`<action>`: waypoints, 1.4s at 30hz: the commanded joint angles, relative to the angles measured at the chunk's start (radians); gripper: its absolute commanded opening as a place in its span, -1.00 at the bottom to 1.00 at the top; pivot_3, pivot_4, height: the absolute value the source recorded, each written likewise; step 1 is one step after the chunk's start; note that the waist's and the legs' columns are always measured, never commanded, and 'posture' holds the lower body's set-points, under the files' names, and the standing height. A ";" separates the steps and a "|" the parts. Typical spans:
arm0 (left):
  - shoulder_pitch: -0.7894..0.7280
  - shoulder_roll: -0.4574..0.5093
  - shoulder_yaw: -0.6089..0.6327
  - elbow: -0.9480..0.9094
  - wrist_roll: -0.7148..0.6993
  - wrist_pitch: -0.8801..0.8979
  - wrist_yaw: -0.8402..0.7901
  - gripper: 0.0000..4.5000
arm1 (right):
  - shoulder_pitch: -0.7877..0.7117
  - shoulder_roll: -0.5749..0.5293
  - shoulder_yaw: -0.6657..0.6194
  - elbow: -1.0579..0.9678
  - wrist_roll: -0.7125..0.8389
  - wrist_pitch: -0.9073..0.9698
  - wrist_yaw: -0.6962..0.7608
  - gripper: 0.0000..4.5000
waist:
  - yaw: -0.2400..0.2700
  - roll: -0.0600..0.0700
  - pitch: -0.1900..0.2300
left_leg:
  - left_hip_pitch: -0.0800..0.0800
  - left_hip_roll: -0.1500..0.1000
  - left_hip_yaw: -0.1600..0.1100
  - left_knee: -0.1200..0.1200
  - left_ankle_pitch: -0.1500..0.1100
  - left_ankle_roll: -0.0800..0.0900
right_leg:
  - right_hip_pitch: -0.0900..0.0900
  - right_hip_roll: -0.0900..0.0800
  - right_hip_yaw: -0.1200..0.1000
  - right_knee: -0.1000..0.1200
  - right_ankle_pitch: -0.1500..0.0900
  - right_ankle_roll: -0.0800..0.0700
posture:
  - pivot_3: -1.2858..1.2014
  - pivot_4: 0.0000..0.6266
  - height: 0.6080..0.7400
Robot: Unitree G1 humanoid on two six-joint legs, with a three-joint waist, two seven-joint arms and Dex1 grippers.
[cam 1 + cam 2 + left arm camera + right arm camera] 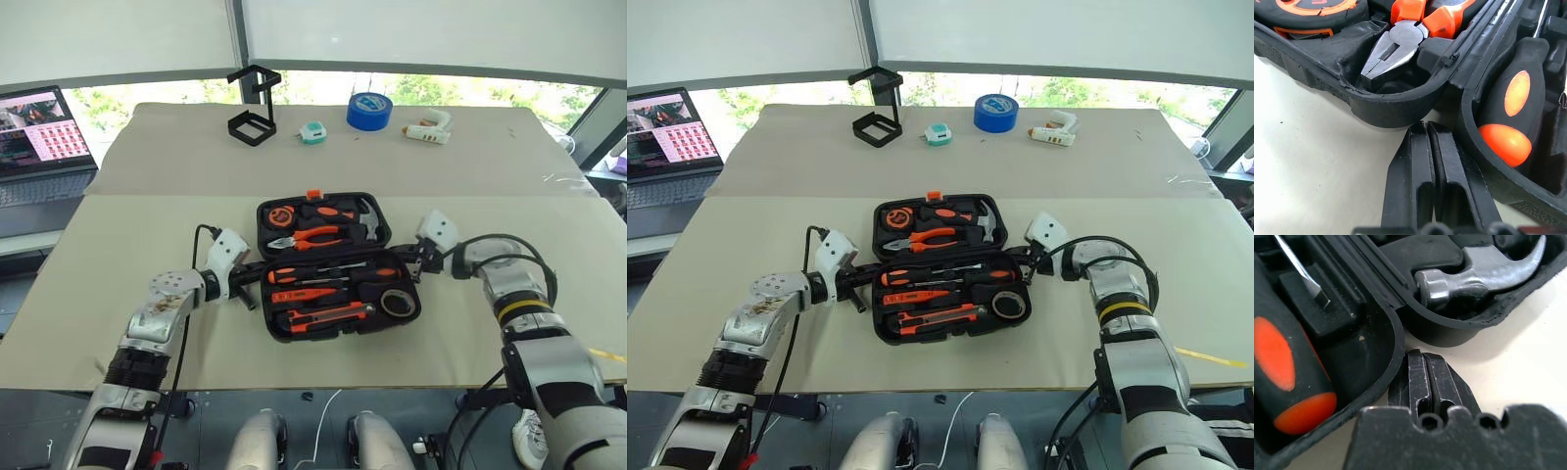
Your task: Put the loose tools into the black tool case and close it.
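Observation:
The black tool case (343, 331) lies open in the middle of the table. Its near half holds two orange-and-black screwdrivers (328, 274), a slim orange tester pen (304, 294), an orange-black utility knife (328, 314) and a small dark tape roll (397, 303). In the far half are pliers (313, 236) and a hammer (367, 227). My left gripper (1426, 126) is shut and empty, its tip at the case's left side where the two halves meet. On the right side, my right gripper (1422, 355) is also shut and empty, at the same hinge notch.
Along the far edge of the table stand a black wire-frame stand (253, 108), a small teal tape measure (313, 132), a big blue tape roll (369, 111) and a white glue gun (429, 127). A laptop (39, 137) sits off the table's left side.

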State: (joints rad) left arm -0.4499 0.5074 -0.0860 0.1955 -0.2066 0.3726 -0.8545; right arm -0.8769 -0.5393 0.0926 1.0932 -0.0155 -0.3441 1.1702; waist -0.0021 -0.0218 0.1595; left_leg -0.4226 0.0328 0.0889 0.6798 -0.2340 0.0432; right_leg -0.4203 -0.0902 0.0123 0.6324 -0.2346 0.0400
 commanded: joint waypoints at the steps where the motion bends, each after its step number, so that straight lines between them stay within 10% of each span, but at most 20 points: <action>1: -0.019 -0.009 -0.036 0.000 0.012 -0.018 -0.036 -0.94 | 0.021 -0.006 -0.012 -0.069 0.041 -0.024 0.105 -1.00 | 0.000 0.000 0.000 | 0.000 0.000 0.000 0.000 0.000 0.000 | 0.000 0.000 0.000 0.000 0.000 0.000 | 0.03 -0.52 1.00; 17: 0.017 -0.017 0.026 -0.073 -0.031 0.034 -0.032 -0.94 | 0.203 -0.080 -0.049 -0.365 0.124 0.157 0.163 -1.00 | 0.006 0.000 0.000 | 0.000 0.000 0.000 0.000 -0.001 0.001 | 0.000 0.000 0.000 0.000 0.000 0.000 | 0.03 -0.52 1.00; 21: 0.047 0.053 0.057 -0.157 -0.053 0.099 -0.059 -0.49 | 0.198 -0.121 -0.065 -0.383 0.129 0.245 0.153 -1.00 | 0.005 0.000 0.000 | 0.000 0.000 0.000 0.000 0.000 0.001 | -0.001 0.000 0.000 0.000 0.000 0.000 | 0.03 -0.52 1.00; 31: -0.043 0.271 0.169 -0.225 -0.162 0.538 -0.013 1.00 | 0.085 -0.264 0.000 -0.603 0.016 0.876 -0.014 0.45 | 0.000 0.000 0.000 | 0.000 0.001 -0.002 0.000 0.000 0.001 | -0.001 0.000 0.000 0.002 0.000 0.000 | 0.03 -0.52 1.00; 35: -0.196 0.190 0.193 -0.162 -0.219 0.754 0.071 1.00 | -0.021 -0.231 0.032 -0.651 0.061 1.178 0.002 0.98 | 0.000 0.000 0.000 | -0.001 -0.001 -0.002 0.001 0.001 0.001 | -0.003 0.000 0.001 0.007 0.000 0.000 | 0.03 -0.52 1.00; 42: -0.321 0.048 0.218 -0.091 -0.236 0.953 0.219 1.00 | -0.176 -0.134 0.072 -0.542 0.055 1.379 -0.116 0.98 | -0.010 0.000 0.000 | -0.002 -0.001 -0.003 0.001 0.002 0.001 | -0.003 0.001 0.000 0.011 0.000 0.000 | 0.03 -0.52 1.00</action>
State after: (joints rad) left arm -0.7557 0.5551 0.1197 0.1005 -0.4462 1.3194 -0.6654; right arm -1.0282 -0.6717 0.1657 0.5246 0.0508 1.0243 1.0863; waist -0.0117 -0.0220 0.1599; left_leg -0.4245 0.0317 0.0857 0.6806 -0.2324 0.0437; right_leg -0.4235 -0.0892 0.0128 0.6433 -0.2350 0.0401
